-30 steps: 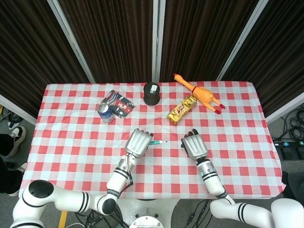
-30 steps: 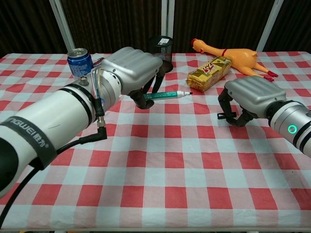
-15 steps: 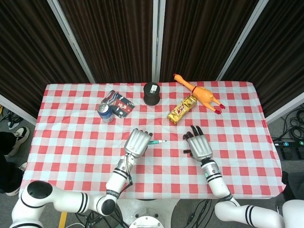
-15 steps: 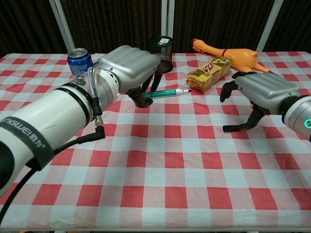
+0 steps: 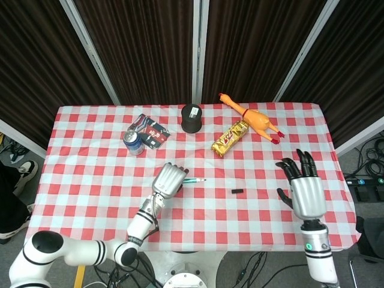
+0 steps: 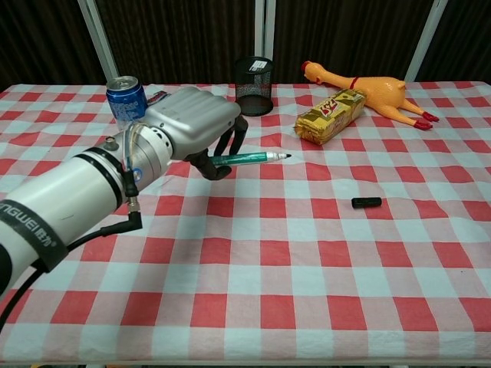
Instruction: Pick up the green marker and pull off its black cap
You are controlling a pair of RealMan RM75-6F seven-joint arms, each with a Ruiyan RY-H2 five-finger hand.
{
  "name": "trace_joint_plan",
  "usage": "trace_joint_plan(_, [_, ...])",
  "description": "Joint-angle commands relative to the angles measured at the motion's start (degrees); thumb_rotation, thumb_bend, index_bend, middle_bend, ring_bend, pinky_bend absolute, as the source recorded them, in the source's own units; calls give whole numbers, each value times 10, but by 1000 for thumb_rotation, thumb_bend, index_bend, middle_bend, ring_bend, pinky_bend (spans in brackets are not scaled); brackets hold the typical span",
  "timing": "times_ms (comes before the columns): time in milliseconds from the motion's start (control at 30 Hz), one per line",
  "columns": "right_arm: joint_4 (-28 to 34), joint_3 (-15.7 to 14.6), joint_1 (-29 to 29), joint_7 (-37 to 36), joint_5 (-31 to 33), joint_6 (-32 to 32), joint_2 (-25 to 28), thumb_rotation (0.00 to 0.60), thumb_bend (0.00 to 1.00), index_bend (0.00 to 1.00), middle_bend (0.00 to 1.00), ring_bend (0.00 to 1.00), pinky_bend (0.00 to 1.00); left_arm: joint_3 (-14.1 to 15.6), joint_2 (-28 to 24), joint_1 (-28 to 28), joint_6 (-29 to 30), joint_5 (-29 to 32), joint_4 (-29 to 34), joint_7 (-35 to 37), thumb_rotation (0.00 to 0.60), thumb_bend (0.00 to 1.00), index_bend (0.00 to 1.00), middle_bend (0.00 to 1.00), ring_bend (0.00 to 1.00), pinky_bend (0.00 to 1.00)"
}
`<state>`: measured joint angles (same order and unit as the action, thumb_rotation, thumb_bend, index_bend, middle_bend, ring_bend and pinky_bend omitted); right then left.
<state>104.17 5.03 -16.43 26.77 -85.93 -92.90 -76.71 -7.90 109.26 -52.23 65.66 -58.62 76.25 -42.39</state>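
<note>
green marker (image 6: 247, 159) lies level, tip pointing right.

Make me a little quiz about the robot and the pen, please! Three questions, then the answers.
1. True or false: the black cap is on the green marker.
2. Which hand grips the marker?
A. the left hand
B. the right hand
C. neither
3. Fill the gap: the yellow snack bar lies beside the rubber ____.

Key
1. False: the cap lies alone on the tablecloth, and the marker's tip is bare.
2. A. The right hand is off to the side with fingers spread, holding nothing.
3. chicken
</note>
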Motion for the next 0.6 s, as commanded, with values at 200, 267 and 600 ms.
trace_joint_plan(200, [-3,-13,30,-28,-38,-20,8,600,26,283,263,25,76,46,8,15,-69,-91,-129,122,600,414,584,624,622,604])
trace_joint_plan(267, [-8,-13,32,-29,-39,-17,4,600,26,281,263,25,76,50,14,17,-79,-98,-153,126,600,409,582,622,622,604])
trace_joint_plan(600, [-31,-3,43,-48,-52,-18,-6,600,26,279,263,25,76,45,19,22,-98,-128,-191,146,600,222,412,518,525,560])
